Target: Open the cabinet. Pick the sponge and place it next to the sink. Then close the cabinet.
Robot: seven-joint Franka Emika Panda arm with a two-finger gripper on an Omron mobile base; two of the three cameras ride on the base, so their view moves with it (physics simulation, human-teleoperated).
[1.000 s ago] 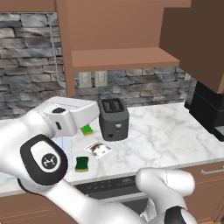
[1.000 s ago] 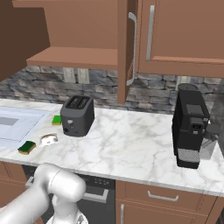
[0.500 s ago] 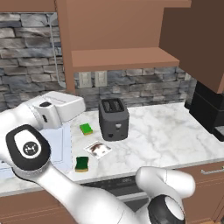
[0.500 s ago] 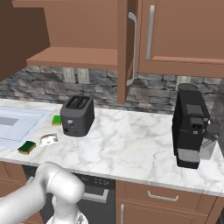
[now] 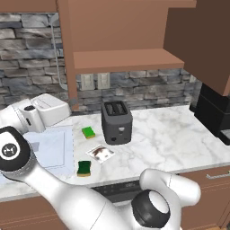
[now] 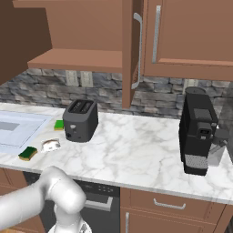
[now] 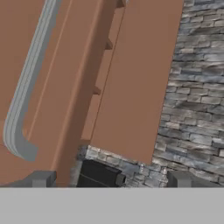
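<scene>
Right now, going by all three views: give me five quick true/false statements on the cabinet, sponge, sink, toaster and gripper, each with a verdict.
1. The cabinet stands open, its shelf exposed. True.
2. The dark green sponge sits on the cabinet shelf. False: it lies on the counter, near the sink.
3. The toaster stands between the sink and the coffee machine. True.
4. The gripper is clamped on the door handle. False: its jaws are open and hold nothing.
5. A lighter green sponge lies left of the toaster in the left base view. True.
</scene>
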